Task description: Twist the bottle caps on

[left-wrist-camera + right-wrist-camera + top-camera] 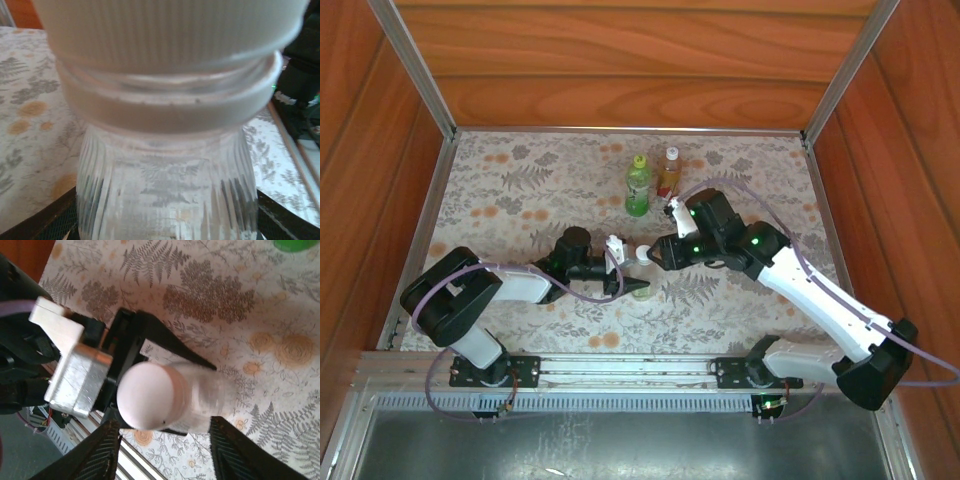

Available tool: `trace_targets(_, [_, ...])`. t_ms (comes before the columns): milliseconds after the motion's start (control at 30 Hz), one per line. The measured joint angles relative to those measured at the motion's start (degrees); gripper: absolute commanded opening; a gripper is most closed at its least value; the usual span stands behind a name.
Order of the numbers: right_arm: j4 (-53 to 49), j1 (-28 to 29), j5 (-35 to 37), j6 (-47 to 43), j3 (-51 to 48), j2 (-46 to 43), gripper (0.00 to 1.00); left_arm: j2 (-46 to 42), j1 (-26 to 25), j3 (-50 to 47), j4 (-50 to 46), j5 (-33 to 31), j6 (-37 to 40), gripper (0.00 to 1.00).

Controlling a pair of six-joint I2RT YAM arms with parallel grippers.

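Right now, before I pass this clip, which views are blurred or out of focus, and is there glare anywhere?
Left wrist view: the white cap and clear bottle sit so close that both look soft. Right wrist view: the cap top is bright and washed out, the bottle body smeared, the tablecloth sharper. Top external view: evenly lit, no strong glare.

I count three bottles on my table (520, 200): one green bottle (638, 190), one amber bottle (667, 178), one clear bottle (165, 190). Three caps too: one yellow-green cap (640, 160), two white caps (672, 153) (643, 254).
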Motion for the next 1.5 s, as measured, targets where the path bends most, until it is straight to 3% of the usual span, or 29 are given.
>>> trace_targets(367, [-3.37, 2.47, 1.16, -8.55, 6.54, 6.12, 0.64, 0.11, 0.07, 0.33, -1.07, 3.10, -1.27, 0.65])
trace_targets(567, [-5.09, 4.83, 4.55, -11.17, 8.96, 9.03, 0.59, 0.13, 0.39, 0.55, -1.73, 3.72, -1.09, 0.65])
trace_targets(733, [-5.90, 5.27, 6.05, -12.37, 9.55, 9.81, 0.52, 0.20, 0.44, 0.68, -1.95, 3.93, -1.14, 0.65])
trace_targets(967, [-6.67, 5.27, 6.60, -13.35, 9.55, 10.58, 0.57, 0.22, 0.50, 0.81, -2.21, 4.13, -1.09, 0.65])
trace_targets(1367, [-7.10, 5.44, 6.16, -13.70, 9.55, 10.56, 0.55, 0.33, 0.50, 0.90, -2.25, 4.33, -1.07, 0.65])
trace_targets(1500, [-6.88, 5.60, 5.92, -13.49, 8.85, 9.22, 0.60, 0.44, 0.55, 1.07, -2.38, 4.44, -1.07, 0.65])
